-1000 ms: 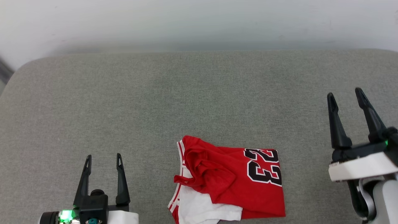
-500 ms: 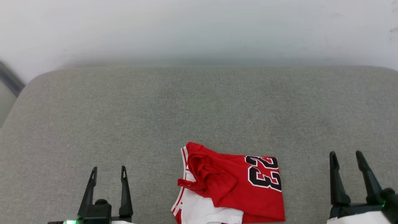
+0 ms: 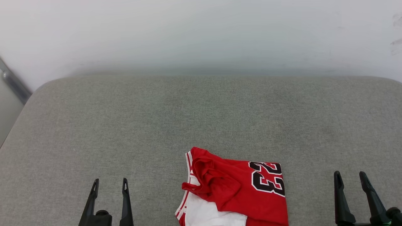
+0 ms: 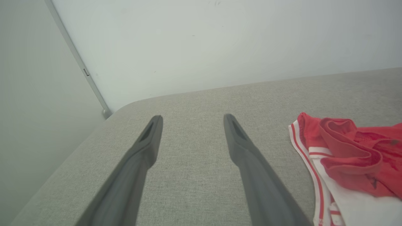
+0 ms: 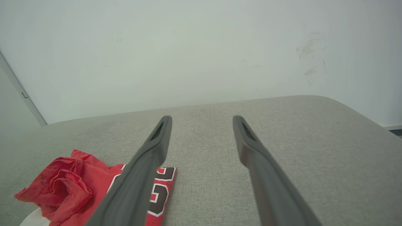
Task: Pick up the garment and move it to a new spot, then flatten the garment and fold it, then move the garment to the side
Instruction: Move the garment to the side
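The garment [image 3: 238,191] lies folded into a rough rectangle on the grey cushion [image 3: 201,116], near its front edge, right of centre. It is red with a black "23", a white sleeve and striped trim at its near left. In the left wrist view the garment [image 4: 348,157] sits off to the right. In the right wrist view the garment [image 5: 75,188] lies at the lower left, partly behind a finger. My left gripper [image 3: 110,183] is open at the lower left, well clear of the cloth. At the lower right my right gripper [image 3: 350,176] is open too, empty.
A pale wall [image 3: 201,31] rises straight behind the cushion. The cushion's left end rounds off beside a grey metal strip [image 3: 15,86] running up the wall. Bare grey fabric stretches behind and to both sides of the shirt.
The head camera tilted up, so cushion and shirt slid down the picture. My right gripper came down and back much further than that shift, to the lower right corner. The shirt itself lies unchanged.
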